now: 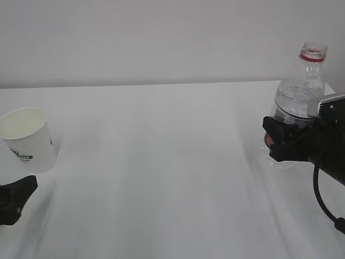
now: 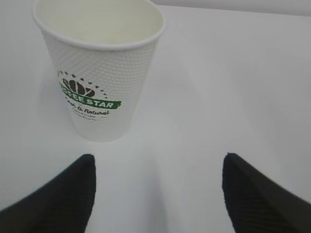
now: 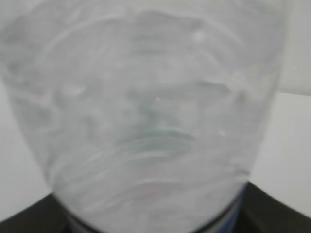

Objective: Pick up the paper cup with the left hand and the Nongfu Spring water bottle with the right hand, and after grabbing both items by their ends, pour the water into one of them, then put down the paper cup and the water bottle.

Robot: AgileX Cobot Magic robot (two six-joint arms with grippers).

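The paper cup (image 1: 28, 137) stands upright on the white table at the far left, white with a green-and-black logo; the left wrist view shows the cup (image 2: 99, 68) empty inside. My left gripper (image 1: 19, 194) sits low just in front of it, and the left gripper (image 2: 158, 160) is open, its black fingers (image 2: 68, 194) spread wide with bare table between them. At the right, the Nongfu Spring water bottle (image 1: 299, 91) stands upright, uncapped, with a red neck ring. My right gripper (image 1: 288, 137) is shut around its lower part. The bottle (image 3: 146, 107) fills the right wrist view above the right gripper (image 3: 153, 213).
The white table (image 1: 161, 162) stretches between cup and bottle, with a plain pale wall behind. A black cable (image 1: 323, 202) hangs from the right arm at the right edge.
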